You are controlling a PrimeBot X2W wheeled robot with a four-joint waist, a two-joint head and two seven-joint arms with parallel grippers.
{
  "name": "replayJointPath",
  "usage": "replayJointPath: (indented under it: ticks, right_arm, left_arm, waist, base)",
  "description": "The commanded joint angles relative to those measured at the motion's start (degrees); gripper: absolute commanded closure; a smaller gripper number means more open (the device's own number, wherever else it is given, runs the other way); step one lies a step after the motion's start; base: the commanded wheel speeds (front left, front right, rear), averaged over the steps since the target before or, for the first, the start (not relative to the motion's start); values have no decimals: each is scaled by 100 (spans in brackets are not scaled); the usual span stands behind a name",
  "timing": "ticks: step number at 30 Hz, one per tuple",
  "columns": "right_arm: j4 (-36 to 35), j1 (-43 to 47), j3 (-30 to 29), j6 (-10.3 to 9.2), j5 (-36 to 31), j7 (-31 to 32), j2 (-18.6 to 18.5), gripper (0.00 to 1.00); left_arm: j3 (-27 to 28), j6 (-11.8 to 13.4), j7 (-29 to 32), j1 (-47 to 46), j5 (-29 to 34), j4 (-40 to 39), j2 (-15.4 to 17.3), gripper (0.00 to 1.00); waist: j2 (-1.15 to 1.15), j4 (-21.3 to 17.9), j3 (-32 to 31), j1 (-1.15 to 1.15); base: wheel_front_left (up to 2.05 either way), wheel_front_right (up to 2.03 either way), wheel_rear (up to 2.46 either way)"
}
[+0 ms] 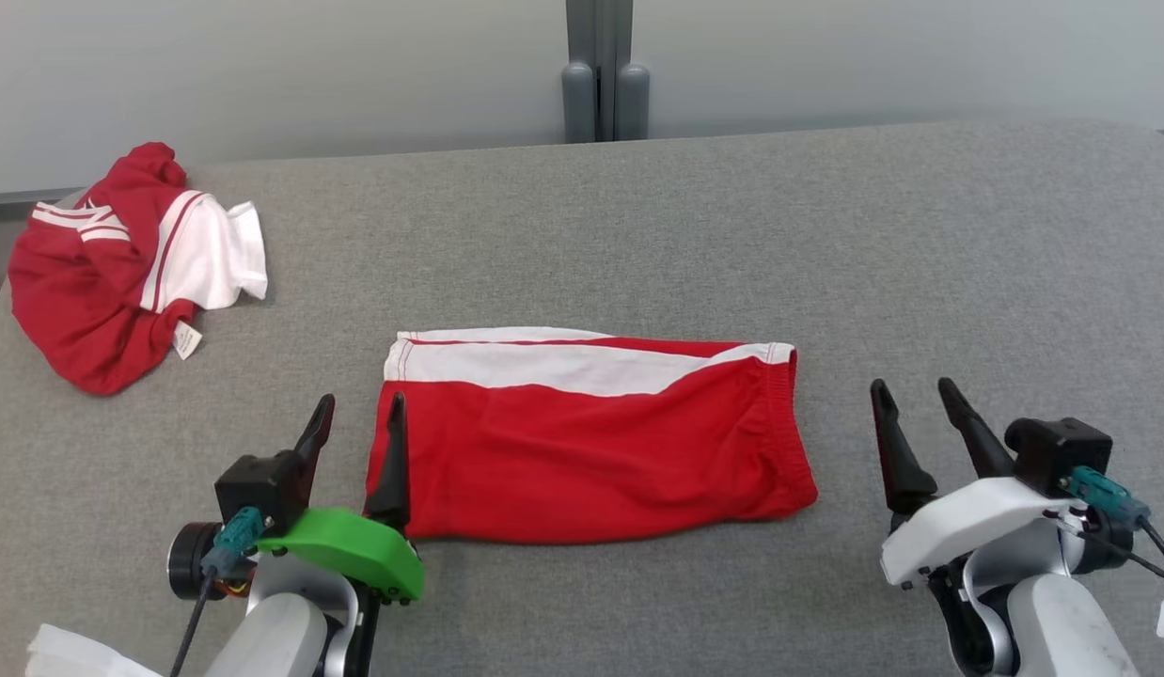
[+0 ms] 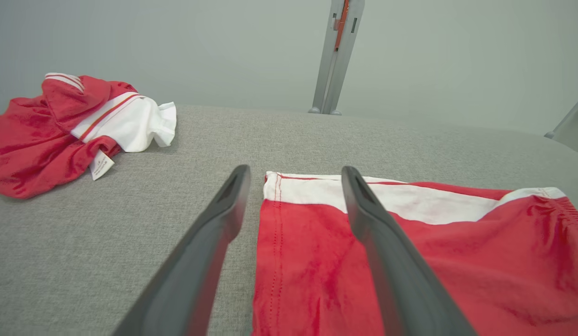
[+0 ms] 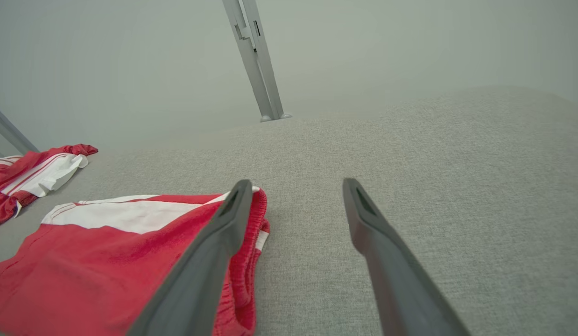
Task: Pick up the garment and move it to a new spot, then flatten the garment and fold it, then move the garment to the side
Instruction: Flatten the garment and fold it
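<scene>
1. A bench point(image 1: 638, 216) covered in grey woven fabric spans the head view, and its far right corner is rounded.
2. Behind it stands a plain, smooth wall point(image 1: 262, 66) of pale grey-white.
3. A grey upright post point(image 1: 598, 38) splits the wall at the middle, with two rounded feet point(image 1: 578, 99) just beyond the bench's far edge.
4. In the left wrist view the post carries an orange strip point(image 2: 341, 23).
5. The light is soft and even, and shadows are faint.
</scene>
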Motion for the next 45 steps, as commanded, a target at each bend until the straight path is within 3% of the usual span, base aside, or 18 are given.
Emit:
replayJointPath:
  ticks: [1, 6, 15, 21, 22, 23, 25, 26, 31, 40, 45]
  right_arm:
    - [15, -110, 77, 2, -30, 93, -9, 0]
    - [250, -379, 315, 2, -102, 536, -13, 0]
    - [1569, -860, 167, 2, -301, 1213, -13, 0]
    - [2333, -1039, 140, 2, 244, 1428, -13, 0]
    - [2421, -1063, 176, 2, 357, 1452, -13, 21]
    - [2485, -1078, 196, 2, 450, 1455, -10, 55]
    - [2608, -1132, 271, 2, 581, 1455, -6, 78]
    - [2653, -1154, 305, 2, 622, 1440, -6, 100]
    - [2755, -1356, 370, 2, 811, 1315, -32, 100]
    - [2472, -1227, 43, 0, 930, 1545, -845, 100]
    - [2166, -1040, -172, 2, 1057, 1746, -1004, 100]
  left_arm:
    - [73, 39, -16, 126, 92, -83, -37, 0]
    - [271, 47, -17, 352, 315, -311, -230, 0]
    - [540, -109, -18, 501, 536, -428, -459, 0]
    - [727, -181, -17, 582, 678, -443, -531, 0]
    - [755, -194, -17, 592, 693, -438, -541, 0]
    - [777, -202, -17, 603, 708, -433, -546, 0]
    - [831, -211, -17, 628, 748, -427, -550, 0]
    - [848, -225, -17, 638, 767, -424, -554, 0]
    - [890, -284, -17, 679, 839, -411, -576, 0]
    - [865, -362, -11, 655, 965, -424, -657, 0]
    - [842, -398, -11, 643, 994, -401, -701, 0]
  waist:
    - [0, 73, -32, 0]
    - [0, 263, -20, 0]
    - [0, 676, 103, 0]
    - [0, 807, 90, 0]
    - [0, 807, 81, 0]
    - [0, 801, 73, 0]
    - [0, 764, 53, 0]
    - [0, 742, 45, 0]
    - [0, 524, 10, 0]
    - [0, 152, -53, 0]
    - [0, 88, -60, 0]
  base:
    - [0, 0, 0]
    - [0, 0, 0]
    - [0, 0, 0]
    - [0, 0, 0]
    - [0, 0, 0]
    - [0, 0, 0]
    - [0, 0, 0]
    - [0, 0, 0]
    - [0, 0, 0]
    - [0, 0, 0]
    - [0, 0, 0]
